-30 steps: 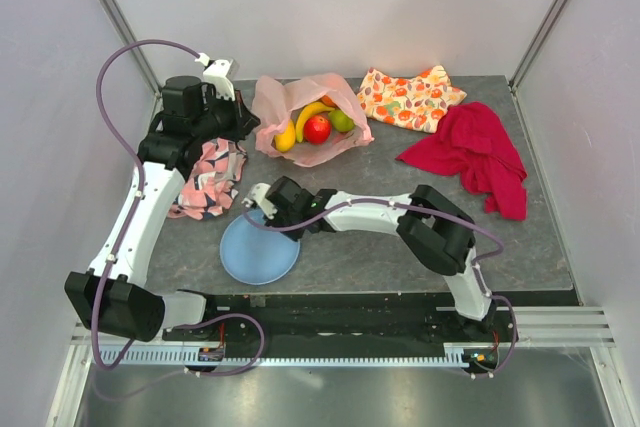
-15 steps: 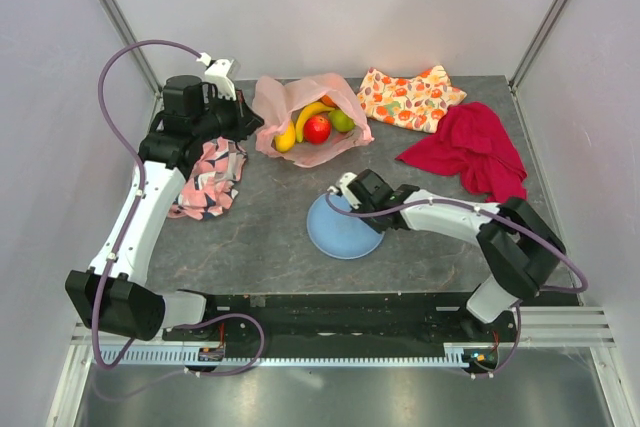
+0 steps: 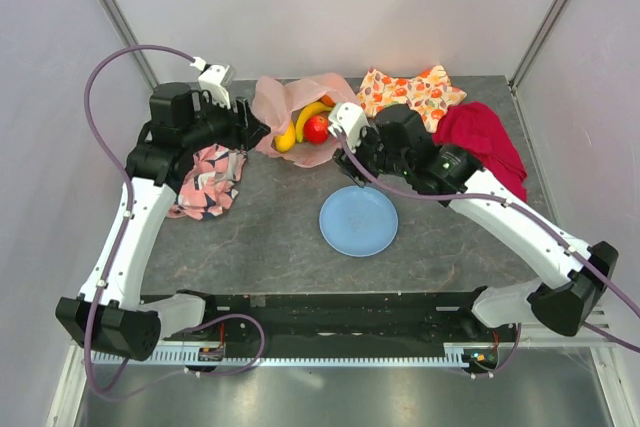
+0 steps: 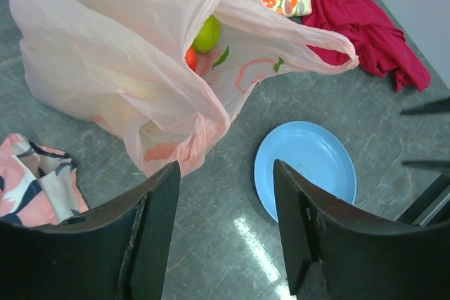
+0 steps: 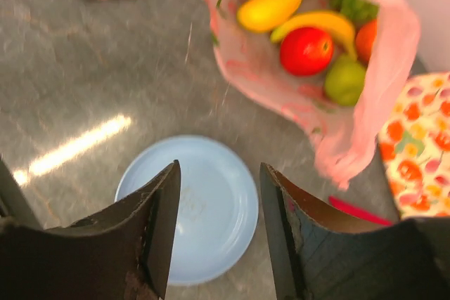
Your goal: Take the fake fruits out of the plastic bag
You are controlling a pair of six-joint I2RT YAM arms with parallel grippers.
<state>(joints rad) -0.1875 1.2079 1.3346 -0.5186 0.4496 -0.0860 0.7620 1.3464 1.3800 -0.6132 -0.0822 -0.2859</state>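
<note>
Plastic bag (image 3: 275, 97) sideways, mouth toward the front; left end effector (image 4: 225, 173) and right end effector (image 5: 219, 170) parted, empty.

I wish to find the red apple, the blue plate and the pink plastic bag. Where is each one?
red apple (image 5: 306, 50), right wrist view, middle of its glossy skin.
blue plate (image 3: 358, 222), top external view, bare centre.
plastic bag (image 4: 105, 54), left wrist view, crinkled side wall.

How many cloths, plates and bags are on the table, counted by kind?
Cloths: 3 (pink patterned cloth, fruit-print cloth, red cloth)
Plates: 1 (blue plate)
Bags: 1 (plastic bag)
Total: 5
</note>
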